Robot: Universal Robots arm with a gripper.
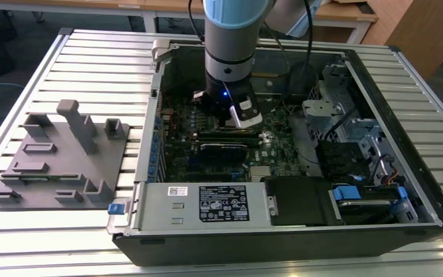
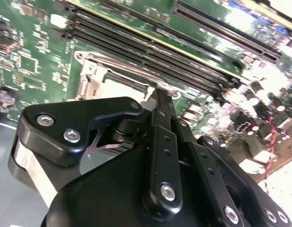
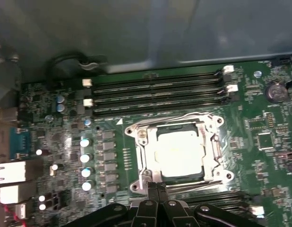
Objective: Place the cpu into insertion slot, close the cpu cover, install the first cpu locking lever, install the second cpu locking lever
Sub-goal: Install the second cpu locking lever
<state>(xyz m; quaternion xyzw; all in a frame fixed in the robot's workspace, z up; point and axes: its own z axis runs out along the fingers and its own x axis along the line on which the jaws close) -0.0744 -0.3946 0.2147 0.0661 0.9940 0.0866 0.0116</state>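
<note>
Inside one insertion slot (image 3: pixel 176 151), one cpu (image 3: pixel 179 153) (cover (image 3: pixel 210 142) closed).

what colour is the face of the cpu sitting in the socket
Pale silver-grey, glaring almost white; the cpu shows best in the first wrist view.

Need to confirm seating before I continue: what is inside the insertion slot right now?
In the first wrist view, the cpu lies inside the insertion slot, its pale face showing through the cpu cover. The contacts beneath the chip are hidden.
</note>
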